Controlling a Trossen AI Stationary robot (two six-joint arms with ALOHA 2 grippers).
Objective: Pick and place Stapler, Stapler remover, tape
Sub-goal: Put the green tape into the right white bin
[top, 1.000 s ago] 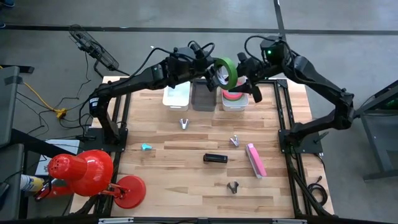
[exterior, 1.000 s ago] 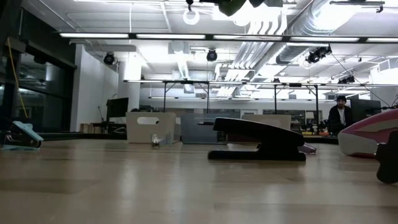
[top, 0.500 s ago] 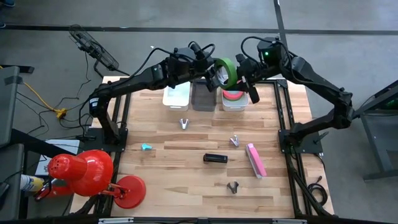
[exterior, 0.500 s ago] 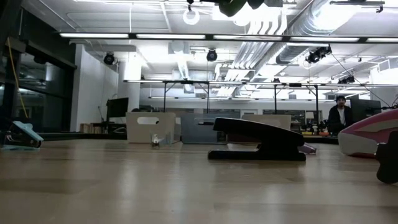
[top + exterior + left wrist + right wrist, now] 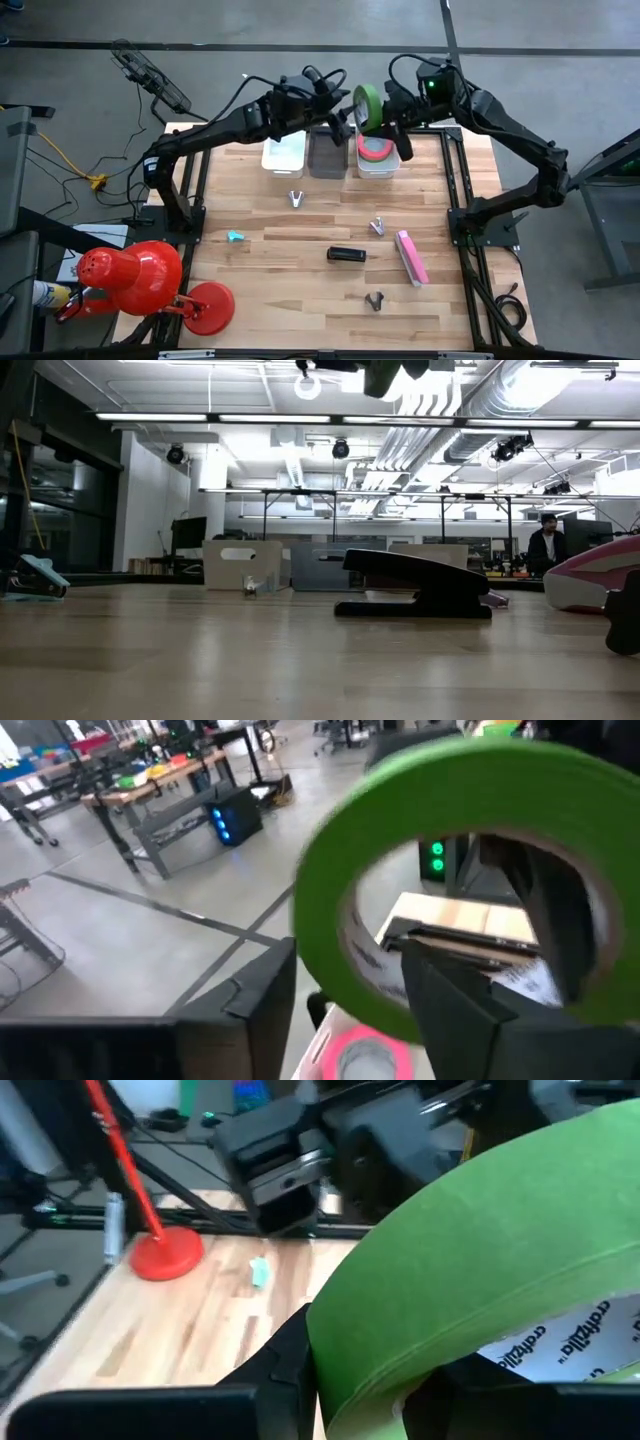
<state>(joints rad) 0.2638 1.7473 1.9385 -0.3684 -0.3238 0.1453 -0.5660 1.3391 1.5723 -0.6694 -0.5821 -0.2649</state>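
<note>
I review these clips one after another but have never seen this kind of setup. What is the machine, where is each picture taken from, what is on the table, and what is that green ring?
These are two dark robot arms at a wooden table. One picture looks straight down, one looks level across the tabletop, and two come from cameras on the arms' wrists. The green ring is a green tape roll held in the air over the bins at the table's far edge. The right gripper is shut on it; the left gripper is beside it with its fingers apart. Below, a white bin holds a pink-red and green roll. On the table lie a black stapler, a pink stapler and small staple removers.
</note>
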